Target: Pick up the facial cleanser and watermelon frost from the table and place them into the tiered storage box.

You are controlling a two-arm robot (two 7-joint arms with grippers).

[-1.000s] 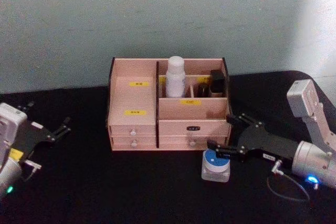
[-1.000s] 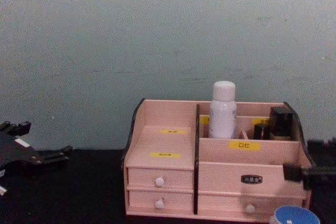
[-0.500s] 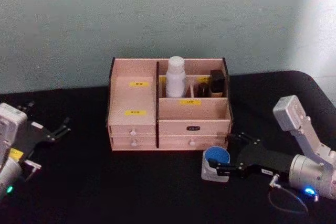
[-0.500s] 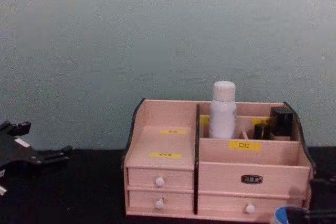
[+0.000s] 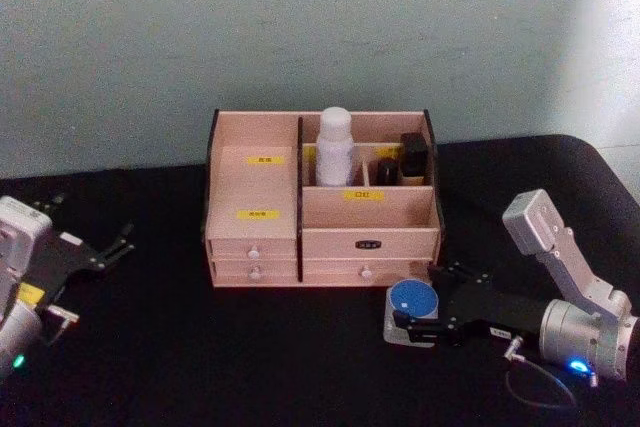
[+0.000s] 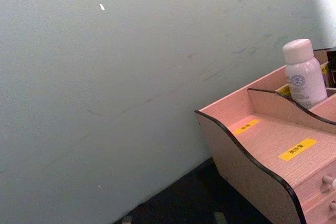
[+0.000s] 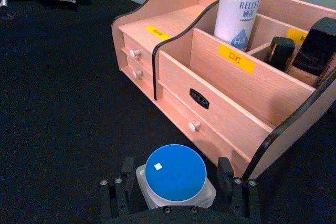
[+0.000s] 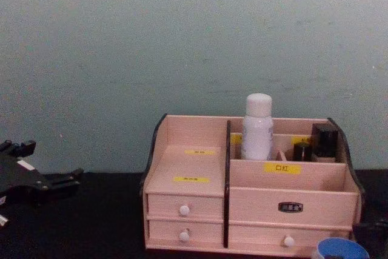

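Observation:
The watermelon frost, a small clear jar with a blue lid (image 5: 412, 299) (image 7: 176, 174) (image 8: 339, 249), sits on the black table just in front of the tiered storage box (image 5: 255, 187) (image 7: 247, 103) (image 8: 188, 162). My right gripper (image 5: 420, 297) (image 7: 176, 184) is low at the table and open, one finger on each side of the jar with a small gap. The facial cleanser, a white bottle (image 5: 334, 147) (image 7: 240, 9) (image 8: 257, 127) (image 6: 304, 74), stands upright in the box's rear compartment. My left gripper (image 5: 92, 227) (image 8: 45, 171) rests open at the far left.
Dark small items (image 5: 412, 157) (image 7: 315, 48) fill the box's rear right compartments. White-knobbed drawers (image 5: 255, 250) face me. A pale wall rises close behind the box. Bare black table lies between the left gripper and the box.
My right gripper has come down, so its fingers now straddle the blue-lidded jar. The left arm has not moved.

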